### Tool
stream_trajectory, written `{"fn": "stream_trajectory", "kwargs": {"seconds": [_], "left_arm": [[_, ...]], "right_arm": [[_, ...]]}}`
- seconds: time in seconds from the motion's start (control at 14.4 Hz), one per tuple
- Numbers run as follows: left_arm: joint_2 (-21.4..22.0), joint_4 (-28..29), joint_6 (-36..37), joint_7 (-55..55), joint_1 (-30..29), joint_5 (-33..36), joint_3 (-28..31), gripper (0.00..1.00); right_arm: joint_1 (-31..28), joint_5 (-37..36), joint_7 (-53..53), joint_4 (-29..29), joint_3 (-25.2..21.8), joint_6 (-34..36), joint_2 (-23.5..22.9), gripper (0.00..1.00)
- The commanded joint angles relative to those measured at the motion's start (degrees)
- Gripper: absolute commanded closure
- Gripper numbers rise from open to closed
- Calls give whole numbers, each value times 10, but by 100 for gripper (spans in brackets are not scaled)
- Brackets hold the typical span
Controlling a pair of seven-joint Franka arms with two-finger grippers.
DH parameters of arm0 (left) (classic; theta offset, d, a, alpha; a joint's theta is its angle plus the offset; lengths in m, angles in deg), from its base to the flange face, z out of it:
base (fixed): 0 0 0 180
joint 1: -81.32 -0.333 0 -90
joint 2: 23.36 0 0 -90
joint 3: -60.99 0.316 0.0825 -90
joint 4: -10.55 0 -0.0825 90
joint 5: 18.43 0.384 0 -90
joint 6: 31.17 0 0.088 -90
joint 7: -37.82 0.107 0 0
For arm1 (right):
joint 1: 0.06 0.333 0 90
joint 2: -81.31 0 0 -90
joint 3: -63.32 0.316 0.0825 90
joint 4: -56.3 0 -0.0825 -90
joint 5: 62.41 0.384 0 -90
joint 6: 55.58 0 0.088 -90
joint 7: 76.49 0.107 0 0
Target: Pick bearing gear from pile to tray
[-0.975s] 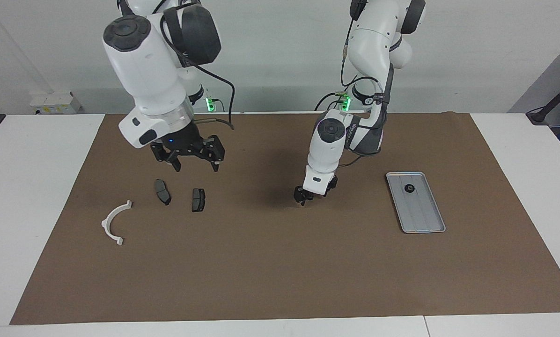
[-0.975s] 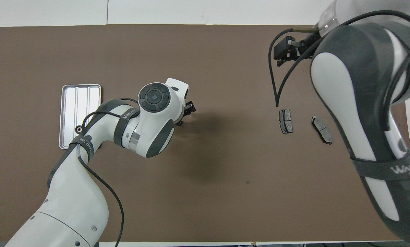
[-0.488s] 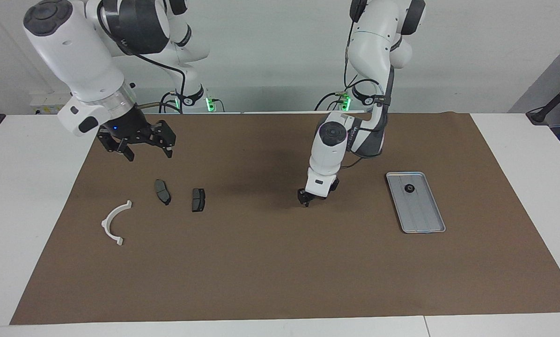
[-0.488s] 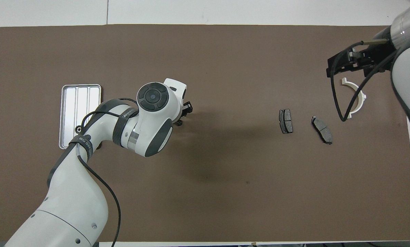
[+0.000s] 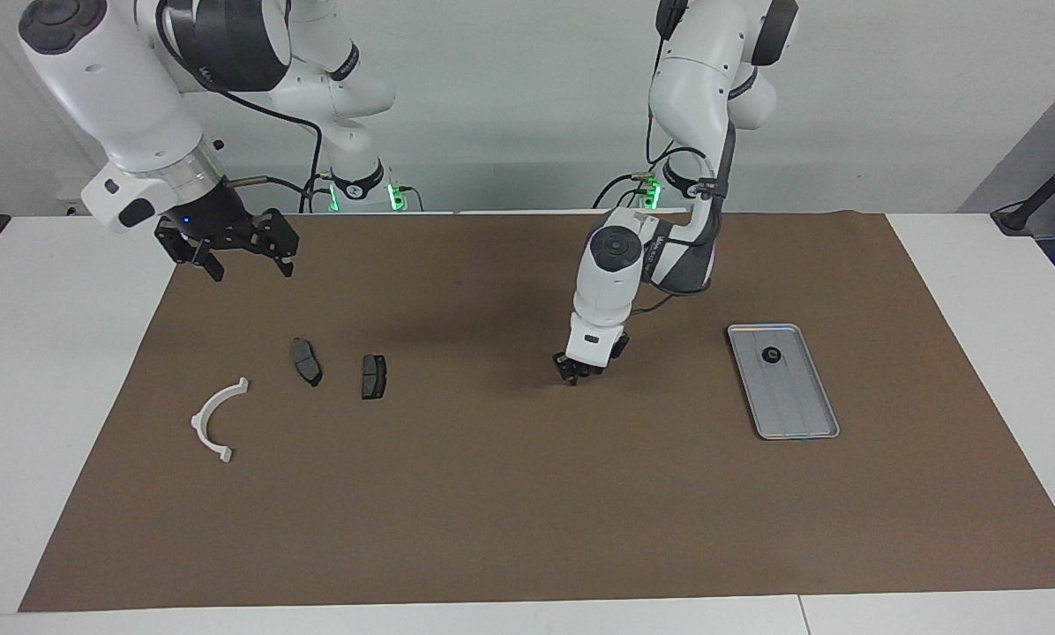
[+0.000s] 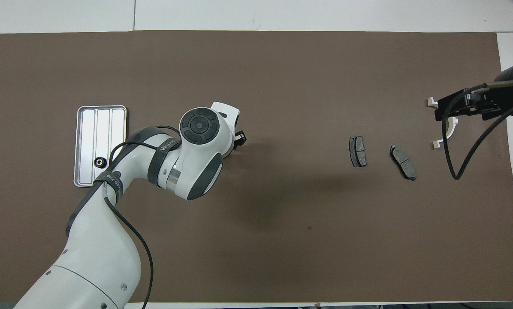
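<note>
Bearing gear (image 5: 770,354): small black ring, sitting in the tray (image 5: 801,419) at the end nearest the robots. That tray is flat silver-grey metal, rounded corners, low rim, ribbed floor, lying toward the left arm's end of the table from the left gripper (image 5: 572,375). That gripper is low over the middle of the brown mat (image 5: 527,511), and I can't tell if its fingers are apart or together.

Rest of the pile lies toward the right arm's end: two dark grey brake pads (image 5: 305,361) side by side, and a white half-ring bracket (image 5: 214,420). The right gripper (image 5: 243,265) hangs with its fingers spread, empty, over the mat's edge.

White table (image 5: 69,370) under the matte mat, pale wall (image 5: 510,97) around.
</note>
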Motion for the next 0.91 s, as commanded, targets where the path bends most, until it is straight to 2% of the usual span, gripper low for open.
{"fn": "stream_trajectory", "kwargs": {"seconds": [0.0,0.07,0.21,0.28,0.49,0.56,0.7,0.84], "left_arm": [[10,18,-8,-14,8,7,8,43],[10,22,-16,-16,8,7,8,53],[10,21,-19,-14,7,7,8,87],[10,21,-19,-14,6,7,8,100],[12,-2,45,-10,0,8,17,100],[28,-1,55,3,-8,11,29,100],[109,23,95,69,-57,10,31,100],[152,25,163,148,-100,4,31,100]], "right_arm": [[-11,-23,-42,-56,6,-35,41,0],[-18,-23,-53,-56,6,-36,42,0],[-26,-23,-76,-54,6,-36,48,0],[-27,-23,-81,-53,6,-36,51,0],[-28,-27,-76,-46,6,-35,51,0],[-28,-28,-76,-46,6,-35,50,0],[-28,-27,-76,-46,6,-34,48,0],[-28,-27,-76,-46,6,-29,48,0]]}}
